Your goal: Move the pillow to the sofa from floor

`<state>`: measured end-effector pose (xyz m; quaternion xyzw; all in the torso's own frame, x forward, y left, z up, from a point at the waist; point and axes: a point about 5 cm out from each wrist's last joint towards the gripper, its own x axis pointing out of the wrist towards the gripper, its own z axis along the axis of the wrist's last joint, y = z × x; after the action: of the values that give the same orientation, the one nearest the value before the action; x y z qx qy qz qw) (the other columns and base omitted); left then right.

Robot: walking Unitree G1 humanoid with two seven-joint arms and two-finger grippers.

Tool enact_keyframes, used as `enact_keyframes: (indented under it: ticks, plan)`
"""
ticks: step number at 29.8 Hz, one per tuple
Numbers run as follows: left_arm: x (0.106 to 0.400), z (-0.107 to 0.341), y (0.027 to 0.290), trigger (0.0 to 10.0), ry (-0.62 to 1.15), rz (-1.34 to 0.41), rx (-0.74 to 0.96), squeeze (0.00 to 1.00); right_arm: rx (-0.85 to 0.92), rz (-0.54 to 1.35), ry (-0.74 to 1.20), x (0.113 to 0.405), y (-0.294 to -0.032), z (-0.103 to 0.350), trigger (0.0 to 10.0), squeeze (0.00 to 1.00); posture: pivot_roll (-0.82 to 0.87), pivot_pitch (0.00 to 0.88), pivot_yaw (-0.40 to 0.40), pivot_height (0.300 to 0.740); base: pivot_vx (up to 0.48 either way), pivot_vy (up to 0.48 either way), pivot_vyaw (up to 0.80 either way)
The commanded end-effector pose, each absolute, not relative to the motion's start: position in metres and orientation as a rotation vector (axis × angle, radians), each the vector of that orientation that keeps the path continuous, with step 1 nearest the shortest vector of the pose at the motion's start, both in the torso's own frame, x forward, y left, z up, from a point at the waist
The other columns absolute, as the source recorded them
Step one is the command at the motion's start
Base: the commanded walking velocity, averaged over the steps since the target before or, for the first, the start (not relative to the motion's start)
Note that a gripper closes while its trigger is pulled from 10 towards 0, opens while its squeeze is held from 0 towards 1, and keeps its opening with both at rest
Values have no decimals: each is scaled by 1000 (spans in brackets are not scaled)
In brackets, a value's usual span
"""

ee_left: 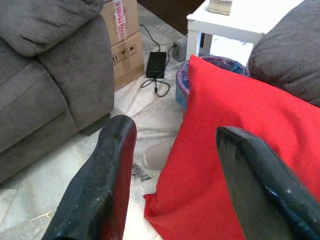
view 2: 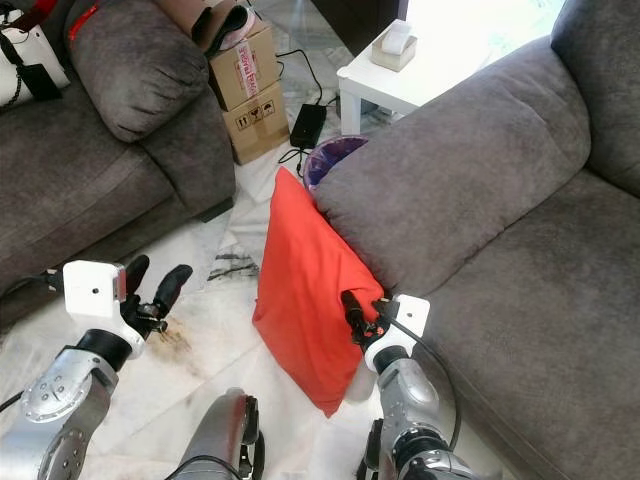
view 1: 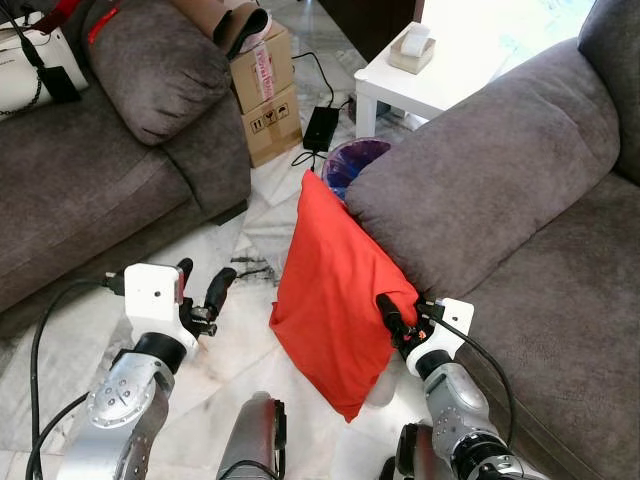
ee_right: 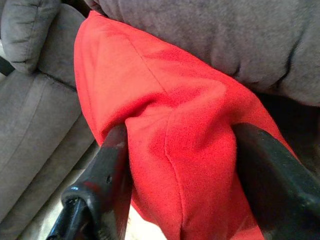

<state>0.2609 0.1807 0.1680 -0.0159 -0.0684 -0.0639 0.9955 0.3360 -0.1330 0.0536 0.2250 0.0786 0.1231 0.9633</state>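
Note:
The red pillow (view 1: 330,290) stands on its lower corner on the marble floor and leans against the armrest of the grey sofa (view 1: 500,190) on my right. My right gripper (view 1: 395,320) is shut on the pillow's right side, low down. In the right wrist view a thick fold of the red pillow (ee_right: 165,125) bulges between the two black fingers (ee_right: 112,160). My left gripper (view 1: 205,290) hovers open above the floor, a short way left of the pillow and apart from it. The left wrist view looks past both fingertips (ee_left: 117,145) at the pillow's red face (ee_left: 240,150).
A second grey sofa (view 1: 100,180) lines the left side. Stacked cardboard boxes (view 1: 265,90), a black power adapter (view 1: 320,128) with its cable, and a purple bin (view 1: 355,160) lie behind the pillow. A white side table (view 1: 440,80) carries a tissue box (view 1: 412,48).

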Motion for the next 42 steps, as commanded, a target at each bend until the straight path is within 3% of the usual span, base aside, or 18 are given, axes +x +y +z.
enact_keyframes:
  ticks: [1, 22, 42]
  plan:
    - [256, 168, 182, 10000, -130, -116, -19, 0, 477, 248, 189, 328, -129, 44, 0, 0, 272, 351, 95, 630, 0, 0, 0]
    - [266, 155, 177, 10000, -123, -90, -54, 0, 442, 321, 177, 324, -123, 42, 0, 0, 219, 297, 41, 630, 0, 0, 0]
    - [254, 91, 195, 10000, 32, 4, 31, 0, 413, 262, 207, 301, -136, 19, 0, 0, 123, 194, 0, 630, 0, 0, 0]
